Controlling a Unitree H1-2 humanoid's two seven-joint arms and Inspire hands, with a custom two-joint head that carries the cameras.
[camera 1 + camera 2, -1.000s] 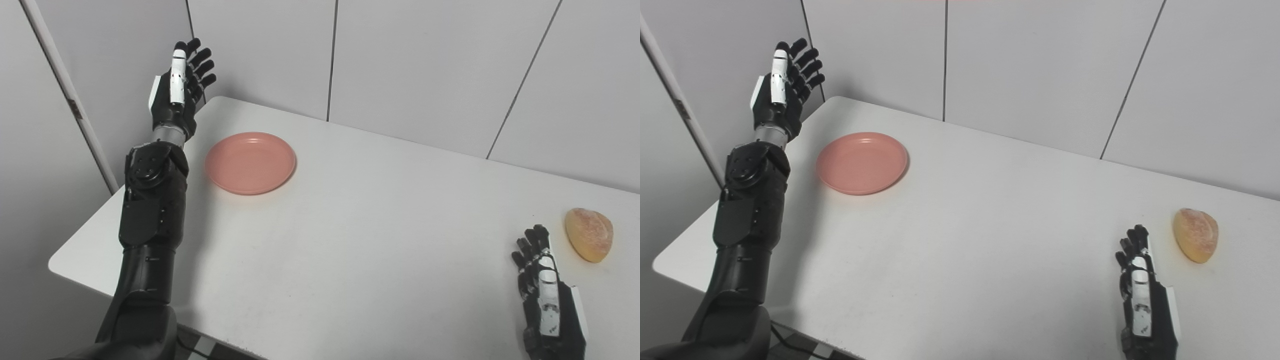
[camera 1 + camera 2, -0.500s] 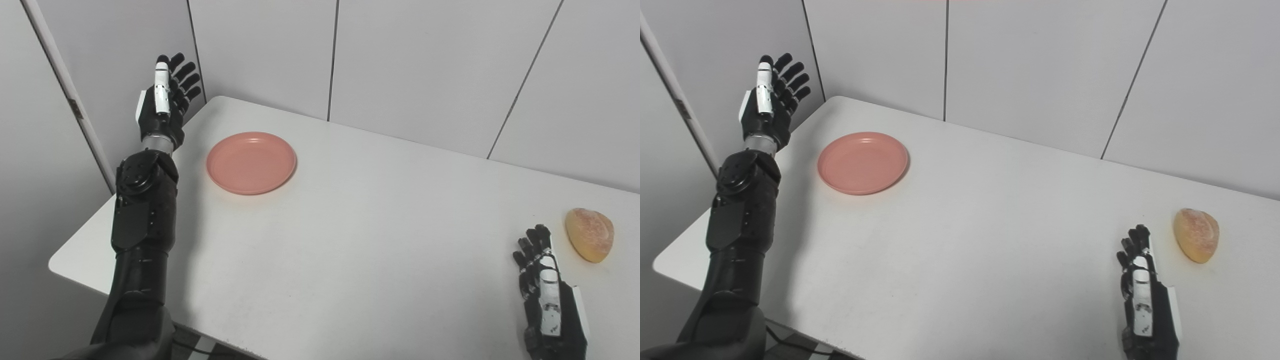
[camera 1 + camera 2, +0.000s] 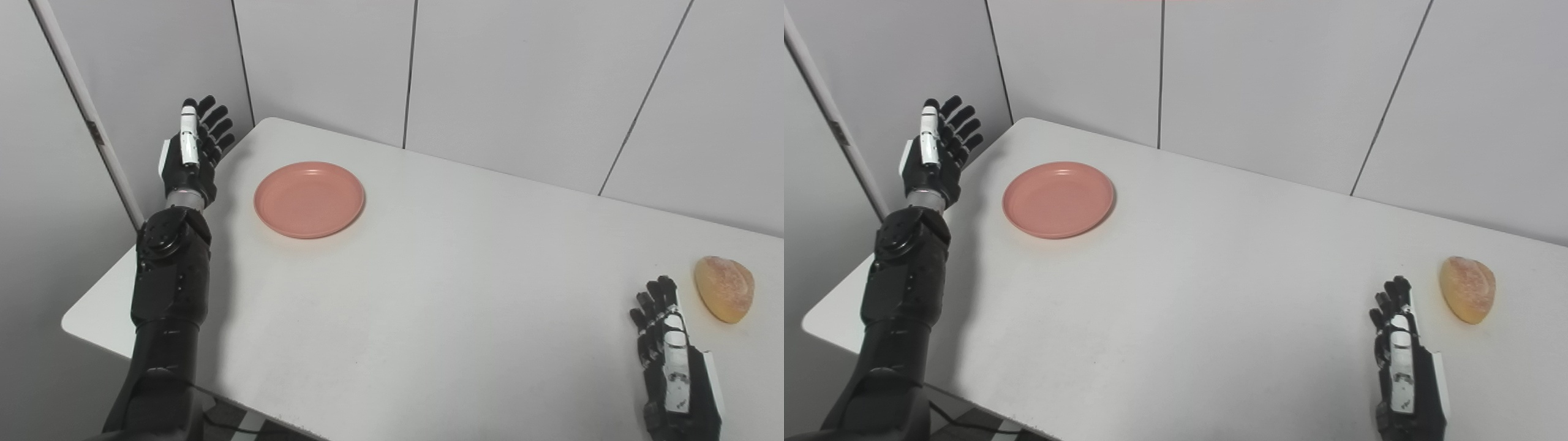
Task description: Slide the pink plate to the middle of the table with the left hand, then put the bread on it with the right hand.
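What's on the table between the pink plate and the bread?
Nothing: both eye views show only bare white table between the pink plate and the bread.

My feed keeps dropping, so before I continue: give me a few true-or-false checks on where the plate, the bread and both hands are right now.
1. The pink plate sits near the table's far left corner. True.
2. The left hand is pressing on the plate. False: it is raised beside the plate, fingers apart, touching nothing.
3. The bread lies on the plate. False: it lies on the white table at the far right.
4. The right hand holds nothing and sits just left of the bread. True.
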